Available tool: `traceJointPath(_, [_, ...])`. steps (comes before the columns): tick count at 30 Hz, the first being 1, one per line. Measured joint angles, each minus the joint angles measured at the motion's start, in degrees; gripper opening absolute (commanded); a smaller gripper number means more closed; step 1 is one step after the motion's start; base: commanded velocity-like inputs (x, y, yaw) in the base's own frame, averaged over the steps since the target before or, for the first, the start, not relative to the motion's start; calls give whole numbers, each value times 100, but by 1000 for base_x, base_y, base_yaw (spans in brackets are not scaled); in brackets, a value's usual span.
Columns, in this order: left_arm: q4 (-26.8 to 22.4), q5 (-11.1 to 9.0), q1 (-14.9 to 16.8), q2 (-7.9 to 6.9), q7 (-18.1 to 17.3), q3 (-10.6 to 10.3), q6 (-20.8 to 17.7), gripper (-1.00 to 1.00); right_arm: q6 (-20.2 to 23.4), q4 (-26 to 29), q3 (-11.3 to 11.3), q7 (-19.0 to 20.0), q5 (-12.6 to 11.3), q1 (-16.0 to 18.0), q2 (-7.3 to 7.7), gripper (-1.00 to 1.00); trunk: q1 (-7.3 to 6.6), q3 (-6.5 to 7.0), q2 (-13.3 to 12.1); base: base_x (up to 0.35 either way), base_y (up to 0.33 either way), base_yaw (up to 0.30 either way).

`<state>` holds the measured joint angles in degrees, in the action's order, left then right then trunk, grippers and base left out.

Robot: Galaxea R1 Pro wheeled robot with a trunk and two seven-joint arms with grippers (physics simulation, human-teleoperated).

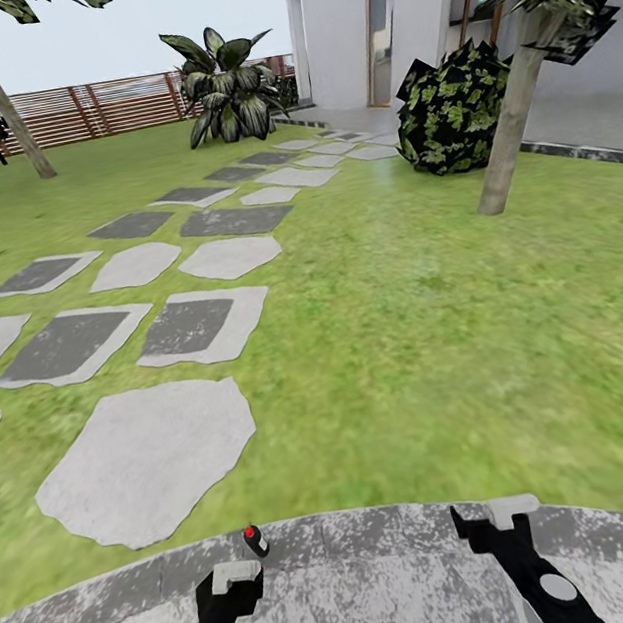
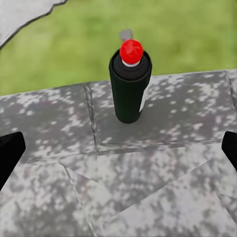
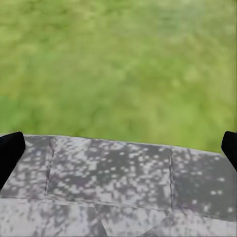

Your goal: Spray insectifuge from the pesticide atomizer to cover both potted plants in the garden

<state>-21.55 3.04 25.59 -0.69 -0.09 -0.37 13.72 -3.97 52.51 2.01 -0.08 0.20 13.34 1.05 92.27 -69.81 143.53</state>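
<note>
At the bottom of the head view my two black arms reach forward over the round grey speckled paving point(image 1: 394, 561). My left pincer point(image 1: 234, 574) sits at lower left, my right pincer point(image 1: 497, 513) at lower right; both are empty. In the left wrist view my left pincer's point(image 2: 118, 148) dark fingertips point(image 2: 10, 153) stand at opposite edges of the frame, spread wide apart, with nothing between them but stone. My right pincer point(image 3: 118, 148) looks the same in the right wrist view, its black tips point(image 3: 9, 150) wide apart over the paving edge and lawn.

Just beyond my left pincer, near the paving's far rim, the small dark green spray bottle with a red top, the pesticide atomizer point(image 1: 255, 540), stands upright on the stone. In the left wrist view it point(image 2: 130, 84) rises in the upper middle, apart from my fingertips.

Past the paving the green lawn point(image 1: 437, 331) spreads out. Pale and dark grey stepping stones point(image 1: 149, 460) run up the left half toward the white house point(image 1: 352, 11) at upper right. A dark leafy bush point(image 1: 450, 111) and a slanted tree trunk point(image 1: 510, 131) stand right of centre, a broad-leaved plant point(image 1: 228, 87) sits at top centre, and a brown wooden slat fence point(image 1: 66, 114) crosses the upper left.
</note>
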Motion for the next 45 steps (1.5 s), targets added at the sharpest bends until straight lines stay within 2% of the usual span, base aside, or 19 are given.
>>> traceJointPath(11, [-2, -2, -30, 9, 0, -30, 13, 100, 2, 33, -9, 9, -3, 0, 5, 100, 0, 0, 0, 6, 0, 0])
traceJointPath(17, [-2, 0, -31, 10, -1, -43, 15, 100, 0, 35, -6, 1, -4, 0, 8, 100, -2, 0, 0, 212, 0, 0])
traceJointPath(37, [-10, -8, -31, 18, -2, -44, 10, 100, 0, 44, -6, 0, -11, 0, 6, 100, 0, 0, 0, 76, 0, 0])
traceJointPath(45, [-9, -2, -32, 18, -1, -44, 8, 100, 1, 47, -1, -1, -12, 1, 1, 100, -1, 0, 0, 149, -106, 56])
